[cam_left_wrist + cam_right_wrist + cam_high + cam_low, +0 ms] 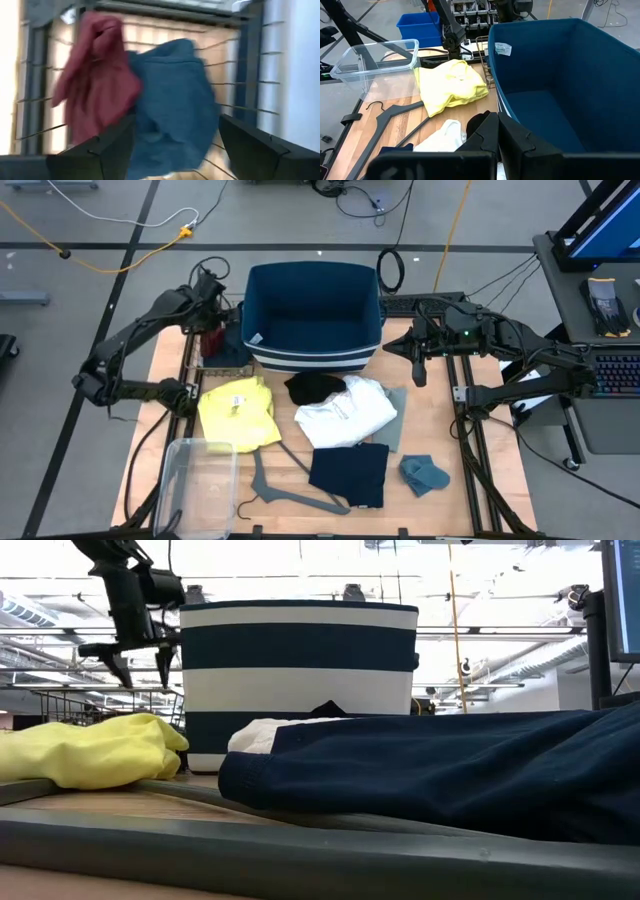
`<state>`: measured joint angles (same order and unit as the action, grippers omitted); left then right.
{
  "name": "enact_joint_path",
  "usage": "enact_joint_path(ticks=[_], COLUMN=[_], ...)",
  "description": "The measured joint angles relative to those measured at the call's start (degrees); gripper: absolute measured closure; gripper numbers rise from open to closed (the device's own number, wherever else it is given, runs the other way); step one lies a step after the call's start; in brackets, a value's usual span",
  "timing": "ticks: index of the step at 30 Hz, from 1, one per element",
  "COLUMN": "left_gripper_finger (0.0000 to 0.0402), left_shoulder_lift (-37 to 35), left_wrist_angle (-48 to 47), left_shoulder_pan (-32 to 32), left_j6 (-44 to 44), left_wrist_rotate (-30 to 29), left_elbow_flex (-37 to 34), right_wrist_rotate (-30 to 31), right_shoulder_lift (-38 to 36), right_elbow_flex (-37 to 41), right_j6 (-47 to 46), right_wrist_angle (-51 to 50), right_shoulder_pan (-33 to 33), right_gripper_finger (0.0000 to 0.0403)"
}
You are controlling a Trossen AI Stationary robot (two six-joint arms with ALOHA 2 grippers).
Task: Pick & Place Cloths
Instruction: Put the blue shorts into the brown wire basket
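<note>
Hanging upper left beside the striped bin [313,315], the left gripper [172,142], fingers spread, faced maroon cloth [95,82]; right gripper [496,131] fingers pressed together.

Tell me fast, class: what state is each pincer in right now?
Left pincer: open, above the maroon cloth and a blue cloth, holding nothing.
Right pincer: shut, empty, beside the basket.
</note>
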<state>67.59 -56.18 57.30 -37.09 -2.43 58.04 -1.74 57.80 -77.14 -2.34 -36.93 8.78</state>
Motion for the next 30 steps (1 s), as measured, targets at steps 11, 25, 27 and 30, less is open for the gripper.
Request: enact_joint_path(ticks=[11, 25, 27, 30], left_gripper_finger=[0.0138, 0.0160, 0.0160, 0.0160], left_shoulder_lift=[-16.1, -30.6, -31.0, -30.9], left_wrist_angle=[4.5, 21.2, 24.1, 27.3], left_shoulder_pan=[-2.7, -13.6, -14.8, -16.8], left_j6=[0.8, 7.0, 7.6, 8.7], left_wrist_rotate=[0.9, 9.6, 11.2, 14.2], left_elbow_flex=[0.0, 0.0, 0.0, 0.0], right_wrist_rotate=[0.0, -7.0, -7.7, -10.5], right_shoulder_lift=[0.0, 0.0, 0.0, 0.0], right_elbow_flex=[0.0, 0.0, 0.0, 0.0], right_j6=[0.0, -2.0, -3.4, -4.5], right_wrist_angle=[-1.4, -6.2, -7.2, -10.4], right_shoulder_pan=[0.0, 0.0, 0.0, 0.0], right_gripper_finger=[0.0403, 0.0403, 0.0403, 0.0403])
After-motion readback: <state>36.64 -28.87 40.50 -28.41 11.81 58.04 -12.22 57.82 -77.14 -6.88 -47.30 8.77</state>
